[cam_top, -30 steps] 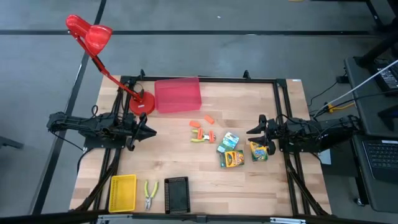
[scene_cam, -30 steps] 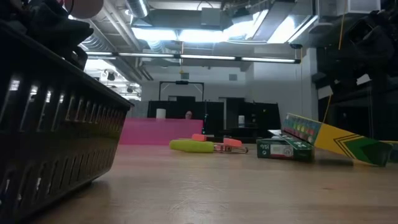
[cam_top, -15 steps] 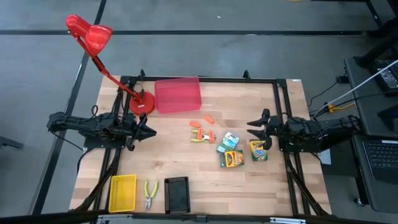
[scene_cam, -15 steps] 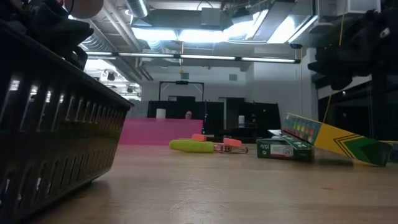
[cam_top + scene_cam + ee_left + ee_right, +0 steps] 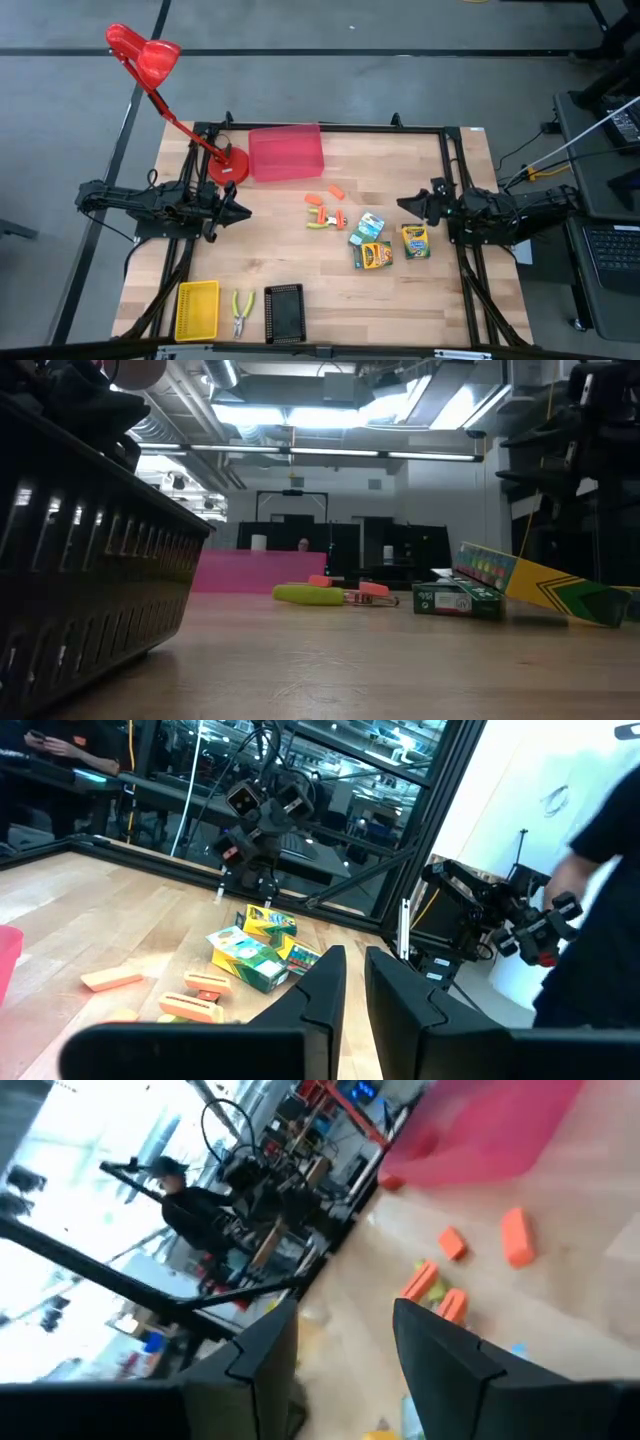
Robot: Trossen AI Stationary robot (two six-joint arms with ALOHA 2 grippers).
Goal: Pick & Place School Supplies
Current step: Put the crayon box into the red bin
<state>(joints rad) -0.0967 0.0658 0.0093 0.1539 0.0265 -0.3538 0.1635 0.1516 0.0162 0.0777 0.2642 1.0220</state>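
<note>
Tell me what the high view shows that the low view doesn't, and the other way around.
Only the high view shows the red desk lamp, yellow tray, and the pliers. Only the low view shows the ceiling lights and room behind the table. Both show the pink-red tray, the crayon boxes, and the black tray.

A pale wooden bench (image 5: 300,275) carries a translucent red plastic tray (image 5: 286,152) at its far edge, beside a red desk lamp (image 5: 150,62). Near the front edge sit a yellow mesh basket (image 5: 197,309) and a black mesh tray (image 5: 284,313).
</note>
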